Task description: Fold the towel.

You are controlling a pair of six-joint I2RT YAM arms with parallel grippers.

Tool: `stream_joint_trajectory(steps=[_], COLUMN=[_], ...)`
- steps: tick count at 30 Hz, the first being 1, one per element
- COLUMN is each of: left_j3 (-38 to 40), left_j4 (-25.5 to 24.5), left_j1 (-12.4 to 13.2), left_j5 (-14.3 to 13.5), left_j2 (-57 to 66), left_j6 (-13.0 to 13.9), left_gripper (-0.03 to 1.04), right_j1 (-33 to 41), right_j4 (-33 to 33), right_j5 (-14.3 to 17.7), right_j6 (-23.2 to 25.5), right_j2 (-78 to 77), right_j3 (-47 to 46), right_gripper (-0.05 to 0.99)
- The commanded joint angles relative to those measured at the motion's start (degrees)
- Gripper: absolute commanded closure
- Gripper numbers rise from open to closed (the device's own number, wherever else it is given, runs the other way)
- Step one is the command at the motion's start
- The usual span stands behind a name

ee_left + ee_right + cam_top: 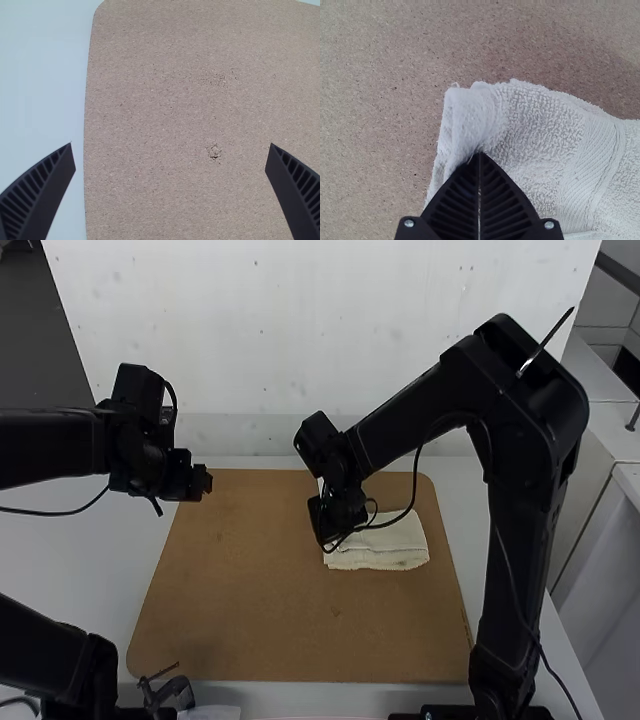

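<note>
Lies in stacked layers on the brown board (250, 610), well along toward a finished fold by the look of it: the towel (375, 560), between the board's middle and its right edge, somewhat nearer the far edge than the near one. Shows a compact shape, partly screened by the right arm (425, 410); too hidden for a count of layers. Pinches a raised ridge of cloth in the right gripper (480, 154), pressing black fingers together at the end facing the board's middle. Holds the left gripper (171, 145) spread wide near the board's far left corner, gripping no cloth. Needs, in all likelihood, a last turn or tuck of the pinched ridge, then a release and some smoothing. Rests directly on flat board, rather than in a basket or tray.
</note>
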Motion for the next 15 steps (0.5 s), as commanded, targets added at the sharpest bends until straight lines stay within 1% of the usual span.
stream_joint_trajectory(steps=[1,7,8,10,11,12,14,15], left_j3=[-0.84,-0.84,-0.84,-0.84,-0.84,-0.84,-0.84,-0.84], left_j4=[0.59,0.68,0.68,0.68,0.68,0.68,0.68,0.68], left_j1=[0.21,0.47,0.56,0.74,0.82,0.91,1.00,1.00], left_j5=[-0.38,-0.38,-0.38,-0.29,-0.20,-0.29,-0.29,-0.20], left_j2=[-0.56,-0.56,-0.65,-0.74,-0.74,-0.83,-0.83,-1.00], left_j6=[0.71,0.71,0.79,0.88,0.97,0.97,0.97,0.97], left_gripper=[0.03,0.03,0.03,0.03,0.03,0.03,0.03,0.03], right_j1=[0.36,-2.45,-3.07,-5.18,-6.23,-7.28,-9.48,-10.89], right_j4=[-0.21,-0.65,-0.65,-0.92,-1.00,-1.18,-1.88,-2.06], right_j5=[0.97,1.94,1.94,1.76,1.68,1.59,1.41,1.32], right_j6=[0.95,0.60,0.42,-0.37,-0.63,-1.34,-2.13,-2.48], right_j2=[0.57,-2.59,-3.82,-6.81,-8.39,-9.88,-12.70,-14.02], right_j3=[1.61,1.79,1.79,1.87,1.87,1.96,1.96,1.79], right_gripper=[0.92,0.91,0.88,0.66,0.53,0.44,0.31,0.21])
